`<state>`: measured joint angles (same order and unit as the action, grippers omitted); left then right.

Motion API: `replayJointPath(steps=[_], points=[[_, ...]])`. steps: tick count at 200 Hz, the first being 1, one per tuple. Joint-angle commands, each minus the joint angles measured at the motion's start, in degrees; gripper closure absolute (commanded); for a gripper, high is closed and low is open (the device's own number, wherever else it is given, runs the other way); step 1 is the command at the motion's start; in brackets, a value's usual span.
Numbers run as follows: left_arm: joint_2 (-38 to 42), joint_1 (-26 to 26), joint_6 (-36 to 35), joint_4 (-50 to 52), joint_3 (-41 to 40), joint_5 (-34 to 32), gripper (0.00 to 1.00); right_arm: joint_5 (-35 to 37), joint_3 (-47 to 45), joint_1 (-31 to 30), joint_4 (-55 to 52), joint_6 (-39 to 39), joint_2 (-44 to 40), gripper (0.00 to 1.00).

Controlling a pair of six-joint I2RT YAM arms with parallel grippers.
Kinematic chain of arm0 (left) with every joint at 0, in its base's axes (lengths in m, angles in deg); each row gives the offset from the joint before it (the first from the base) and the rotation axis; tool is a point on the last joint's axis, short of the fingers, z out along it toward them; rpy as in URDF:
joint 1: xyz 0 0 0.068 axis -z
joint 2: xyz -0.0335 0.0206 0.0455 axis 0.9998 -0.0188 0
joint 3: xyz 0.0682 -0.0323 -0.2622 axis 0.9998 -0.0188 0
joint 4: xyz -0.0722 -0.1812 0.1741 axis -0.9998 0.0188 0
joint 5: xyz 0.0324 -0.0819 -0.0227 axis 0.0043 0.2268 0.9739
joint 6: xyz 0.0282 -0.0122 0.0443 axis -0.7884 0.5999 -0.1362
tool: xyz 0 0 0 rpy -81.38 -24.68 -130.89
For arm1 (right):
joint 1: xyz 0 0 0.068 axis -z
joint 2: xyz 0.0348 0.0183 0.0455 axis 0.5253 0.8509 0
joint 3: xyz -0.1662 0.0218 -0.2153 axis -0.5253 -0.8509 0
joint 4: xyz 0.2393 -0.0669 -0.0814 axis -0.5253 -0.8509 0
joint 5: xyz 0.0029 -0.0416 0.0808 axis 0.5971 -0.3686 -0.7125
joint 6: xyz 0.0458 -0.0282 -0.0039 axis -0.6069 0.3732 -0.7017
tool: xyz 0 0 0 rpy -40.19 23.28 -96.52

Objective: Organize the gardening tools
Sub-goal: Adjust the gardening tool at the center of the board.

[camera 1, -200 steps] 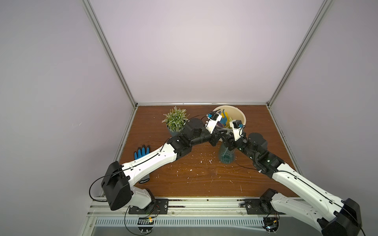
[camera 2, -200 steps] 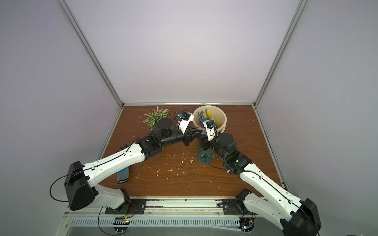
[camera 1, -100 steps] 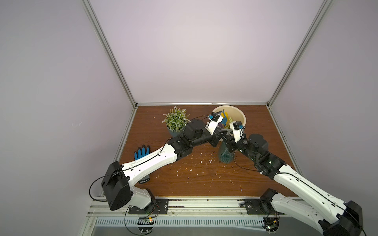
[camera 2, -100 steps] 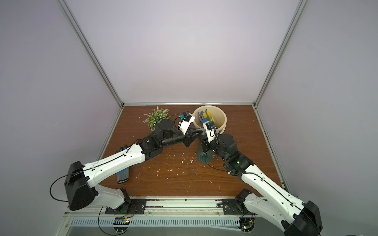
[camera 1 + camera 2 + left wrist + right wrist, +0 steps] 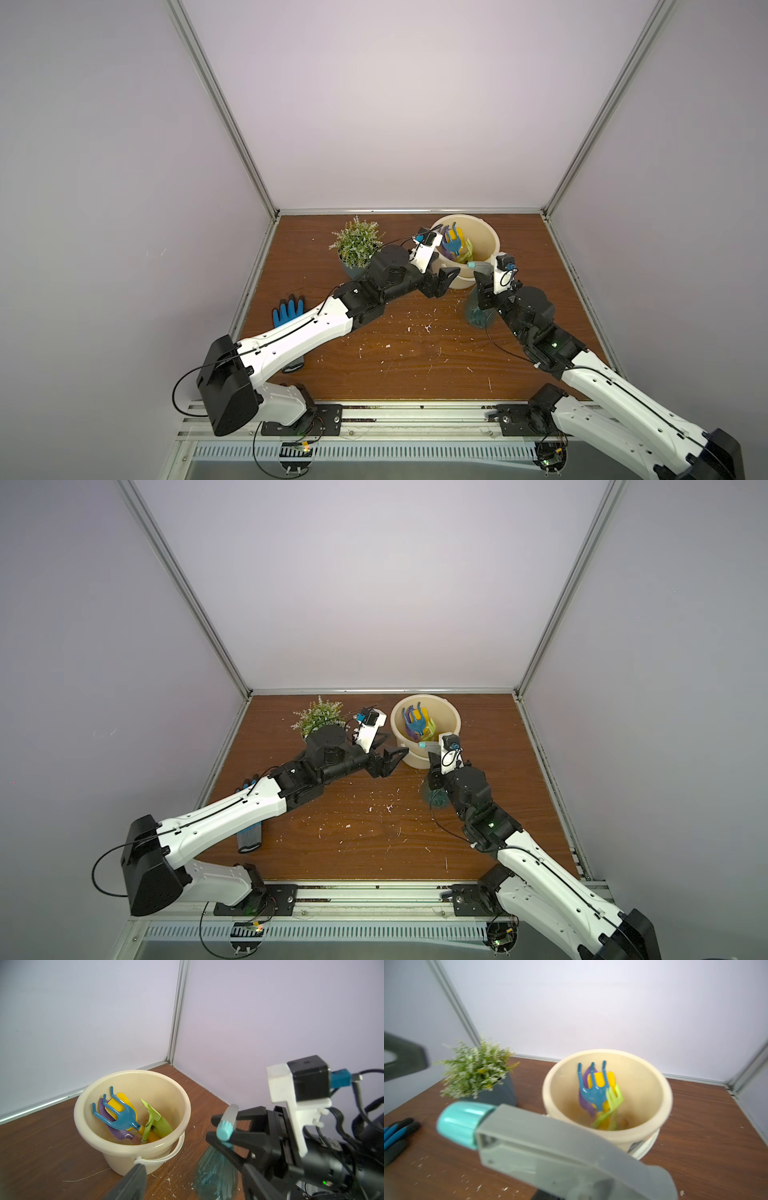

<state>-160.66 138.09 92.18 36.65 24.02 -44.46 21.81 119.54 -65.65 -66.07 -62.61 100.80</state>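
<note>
Now, nearest the robot, the blue glove (image 5: 289, 313) lies on the wooden table (image 5: 415, 365), partly under the left arm and out of play.

Further in is the change. A second ago both grippers were crowded together at the spray bottle (image 5: 476, 318). Now the left gripper (image 5: 441, 280) is clear of it, with its jaws spread and nothing between them, and it hangs just in front of the bucket (image 5: 494, 245). The right gripper (image 5: 216, 1129) has the bottle alone, its jaws pinching the neck just under the grey trigger head. The bottle is just beside the bucket on its near side, roughly upright. Whether its base rests on the table or is a little off it, I cannot tell.

This reads as a finished handover: the left arm is free, and the bottle depends on one grip high up on it.

Beyond that, the bucket already holds the blue fork (image 5: 120, 1113), the lime tool (image 5: 159, 1121), the purple tool (image 5: 116, 1133) and the yellow tool (image 5: 122, 1101), all leaning heads-up against its wall. The potted plant (image 5: 357, 245) stands beside it at the back.

The bottle looks like the last tool outside the bucket. It probably goes further to the right next, to be set down on the table clear of the bucket.
</note>
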Motion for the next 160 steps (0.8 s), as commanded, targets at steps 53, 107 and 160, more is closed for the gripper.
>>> replayJointPath(steps=[53,107,160], points=[[3.87,-2.51,3.48,-1.28,-5.83,-3.30,0.23,7.95,-5.74,13.78,21.87,2.68,2.75,0.81],[4.24,-2.50,4.80,-2.27,-8.09,-3.83,0.23,7.63,-6.97,21.12,36.75,1.32,13.09,0.81],[5.50,-2.52,5.12,-1.81,-9.73,-5.17,0.23,1.98,-6.73,23.57,46.41,0.81,22.38,0.79]])
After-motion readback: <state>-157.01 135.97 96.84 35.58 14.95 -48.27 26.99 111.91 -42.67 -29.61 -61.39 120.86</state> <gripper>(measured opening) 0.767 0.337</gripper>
